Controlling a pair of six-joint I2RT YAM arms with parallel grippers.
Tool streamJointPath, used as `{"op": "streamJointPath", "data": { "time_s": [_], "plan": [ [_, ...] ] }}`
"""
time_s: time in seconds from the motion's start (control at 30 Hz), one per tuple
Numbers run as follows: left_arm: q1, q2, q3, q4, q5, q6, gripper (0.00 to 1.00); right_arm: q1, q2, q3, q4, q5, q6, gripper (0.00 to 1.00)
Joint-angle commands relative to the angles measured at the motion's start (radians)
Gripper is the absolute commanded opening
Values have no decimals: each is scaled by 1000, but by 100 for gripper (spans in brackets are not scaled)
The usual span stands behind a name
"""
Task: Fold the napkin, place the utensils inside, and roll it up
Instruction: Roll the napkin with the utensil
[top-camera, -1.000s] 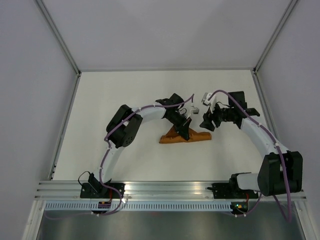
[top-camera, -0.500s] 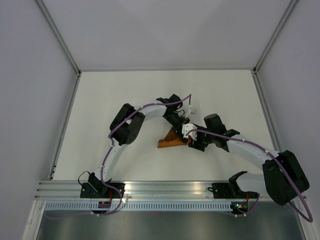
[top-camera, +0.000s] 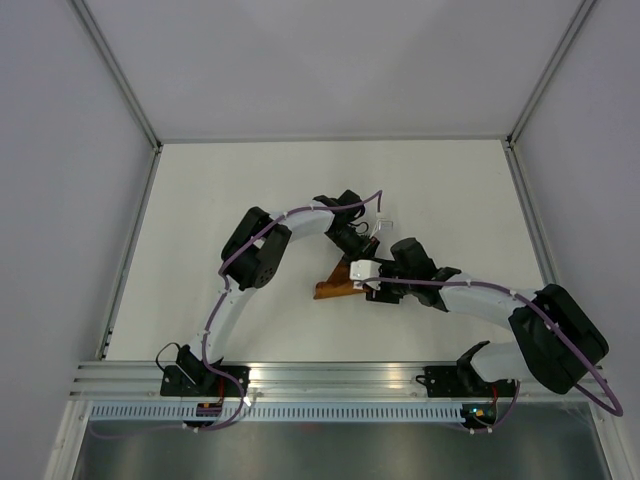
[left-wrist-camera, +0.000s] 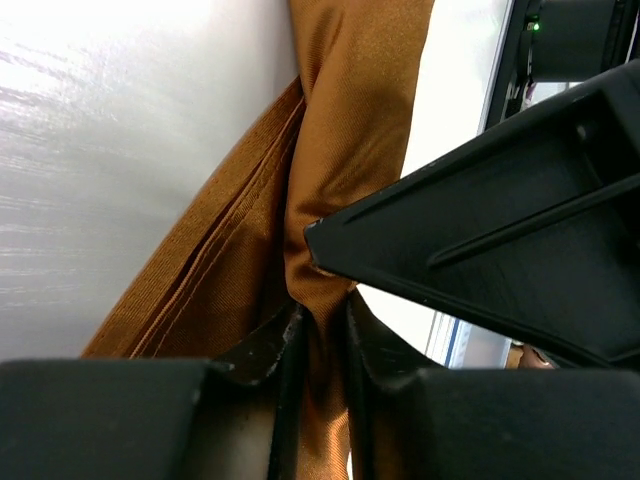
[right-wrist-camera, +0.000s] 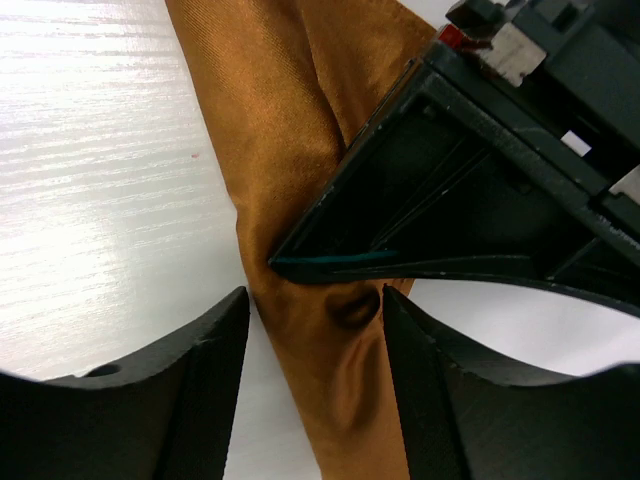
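The napkin (top-camera: 333, 288) was found near the middle of the table (top-camera: 200, 220), bunched into a narrow wedge-shaped bundle rather than spread flat. So the folding looked done and the rolling seemed well underway. In the left wrist view, layered edges could be seen stacked along one side, with a smooth rounded tube of cloth next to them. The left gripper (left-wrist-camera: 318, 335) was clamped on that tube, cloth pinched in the thin gap between its fingers. Just right of it, the right gripper (right-wrist-camera: 315, 335) was held spread wide, fingers straddling the roll without being closed on it, right up against the other arm's finger. No utensils could be spotted anywhere, tbh, so whether they'd been tucked inside couldn't be told. What was probably left: the last bit of rolling and some tidying of the loose end.
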Motion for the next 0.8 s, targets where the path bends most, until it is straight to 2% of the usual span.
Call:
{"op": "streamJointPath", "data": {
  "time_s": [0.0, 0.07, 0.17, 0.23, 0.47, 0.7, 0.77],
  "plan": [
    [4, 46, -1, -43, -131, 1, 28, 5, 37, 24, -21, 28, -5, 59],
    [4, 31, -3, -27, -131, -7, 34, 6, 52, 40, -45, 22, -8, 55],
    [7, 4, 3, -14, -122, -16, 37, 5, 64, 53, -93, 9, -14, 37],
    [13, -12, 8, 4, -124, -33, 37, 6, 77, 66, -124, -3, -19, 31],
    [62, -102, -9, 92, -142, -105, 40, 3, 115, 111, -226, -29, -47, 22],
    [136, -243, -72, 204, -245, -200, 42, -9, 185, 180, -352, -73, -62, 22],
    [159, -289, -122, 268, -315, -217, 42, -20, 215, 215, -404, -96, -71, 21]
  ]
}}
